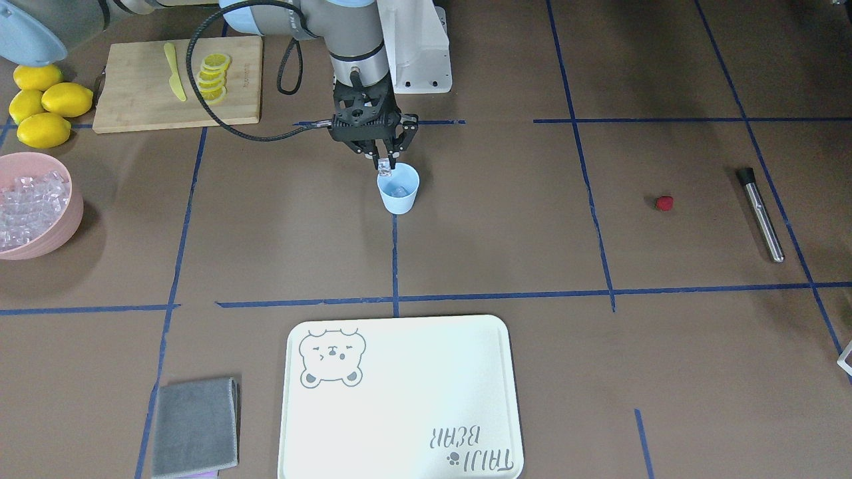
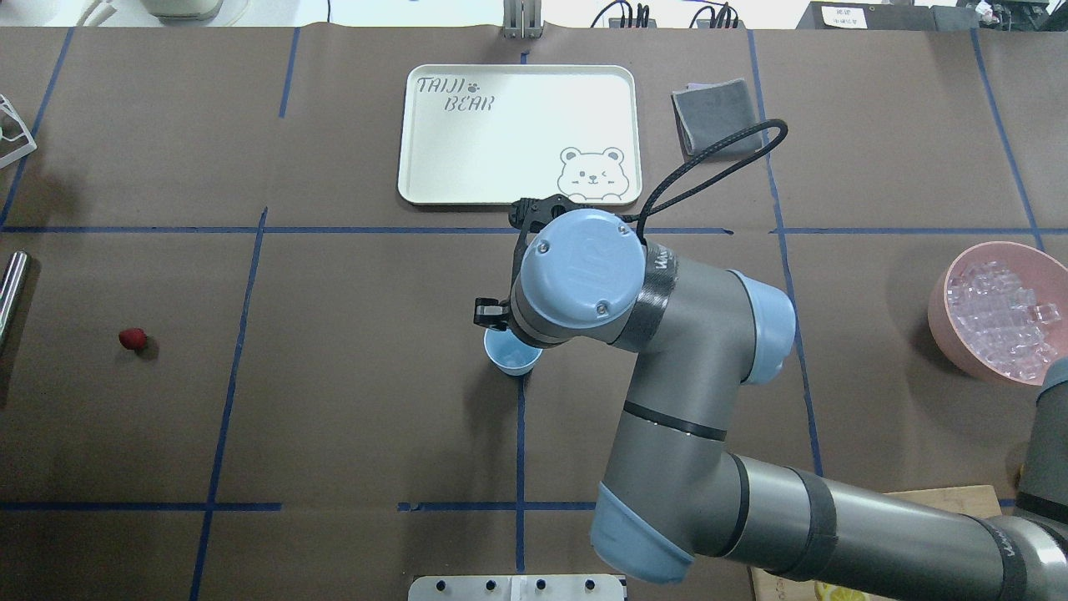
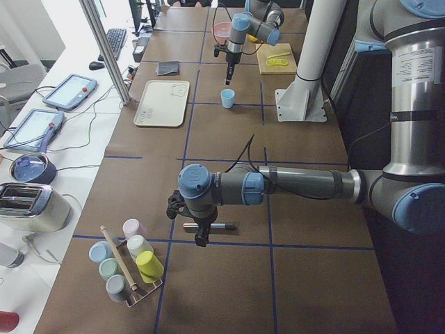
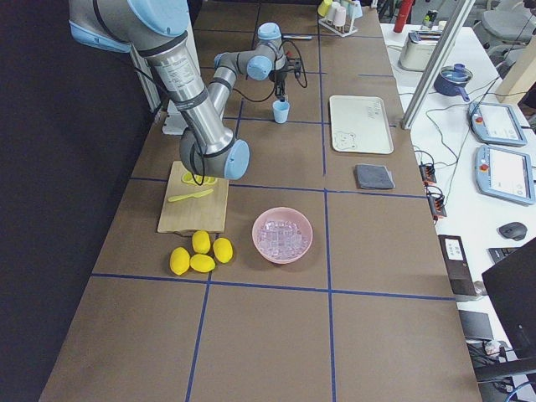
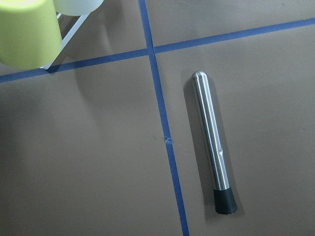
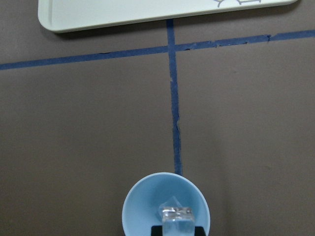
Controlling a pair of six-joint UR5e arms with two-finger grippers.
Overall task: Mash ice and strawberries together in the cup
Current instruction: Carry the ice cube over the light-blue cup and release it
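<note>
Clear ice [image 1: 385, 169] in right end effector [image 1: 385, 161], over cup [image 1: 400, 195]

I have 6 views. The front camera faces the robot's base [image 1: 419, 60] across the table [image 1: 466, 253] and looks steeply down, with the tray [image 1: 399, 399] nearest it. The overhead camera sits behind that base, so the tray lies at its far edge. Both share the cup [image 1: 399, 193] and the berry [image 1: 663, 203], mirrored. The 2 end cameras look along the table from opposite ends, high and far back, and each catches the cup. My left wrist camera looks down, close, on the rod [image 5: 211, 142], which the front view also shows. My right wrist camera looks into the cup from close above, with the tray's edge at the top.
</note>
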